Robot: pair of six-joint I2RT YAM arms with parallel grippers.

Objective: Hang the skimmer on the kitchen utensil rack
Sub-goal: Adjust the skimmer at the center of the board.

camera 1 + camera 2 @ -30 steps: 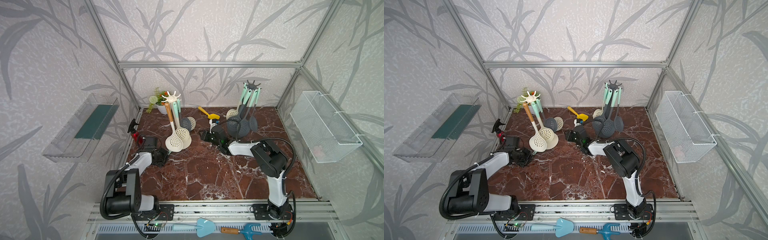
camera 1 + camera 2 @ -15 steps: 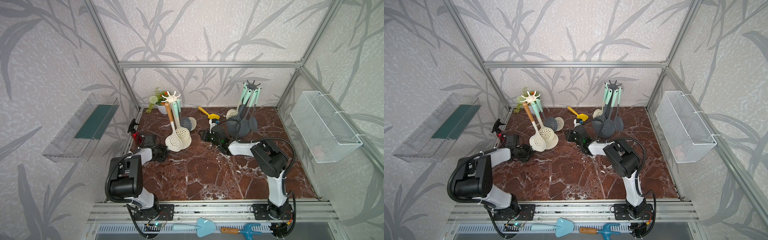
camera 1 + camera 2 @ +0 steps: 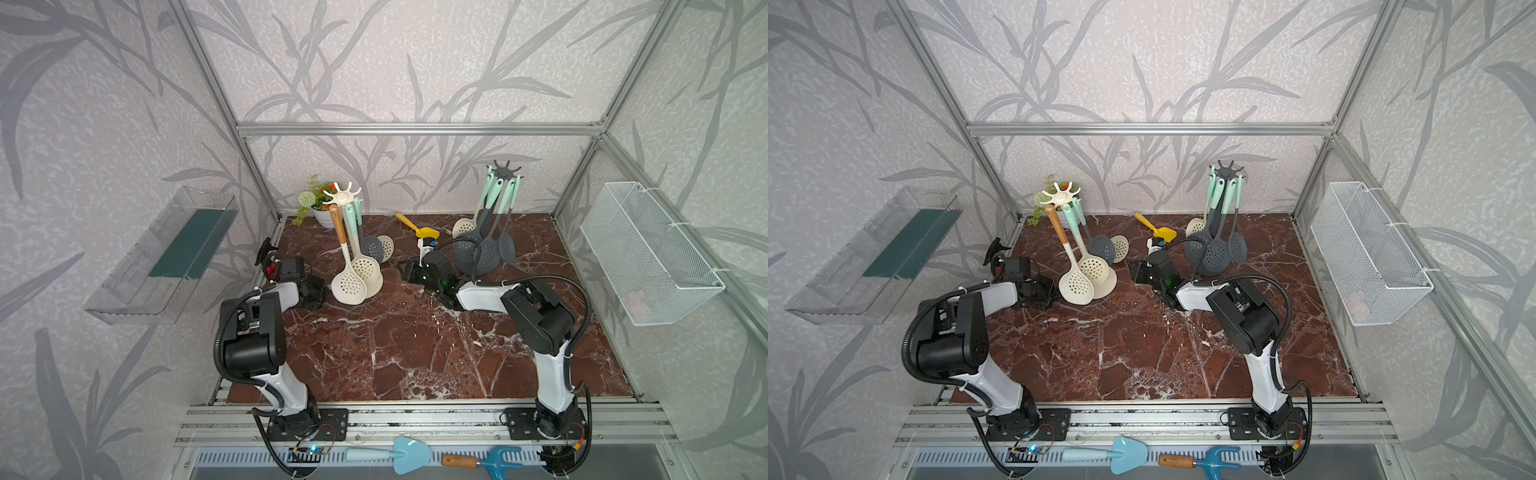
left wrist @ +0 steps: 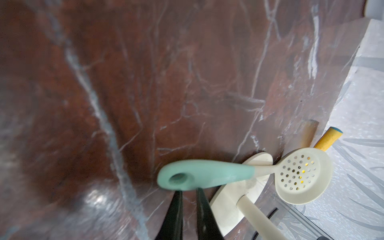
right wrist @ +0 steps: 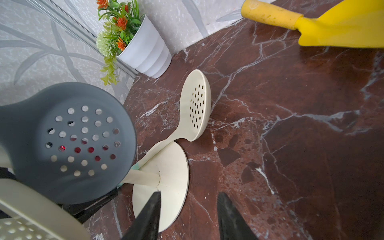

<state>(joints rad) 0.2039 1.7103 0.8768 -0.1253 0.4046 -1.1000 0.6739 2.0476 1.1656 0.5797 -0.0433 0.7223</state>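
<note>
Spanning the cell floor, a red-brown marble table (image 3: 395, 345) carries a cream utensil rack (image 3: 341, 194) at back left, hung with other skimmers (image 3: 349, 286), and a grey rack (image 3: 503, 169) at back right. Where is the skimmer in question? — DESK

Not yet hung. The cream skimmer (image 4: 207, 176) with the mint handle lies low across the cream rack's round base (image 5: 170, 170). Its bowl is down at the marble beyond the base, toward the back right, and its holed handle end reaches toward the left gripper (image 4: 189, 193). — PHOTOGRAPHER

And that gripper? — DESK

Its fingers (image 4: 174, 212) are drawn almost together, a slit between them, tips right at the handle end. The wrist view is blurred, so whether they pinch the handle or merely meet it is unclear. — PHOTOGRAPHER

The right gripper (image 5: 190, 194)? — DESK

About half open, nothing between its jaws, close by the same base, with a yellow scoop (image 5: 332, 27) on the table beyond. — PHOTOGRAPHER
</note>
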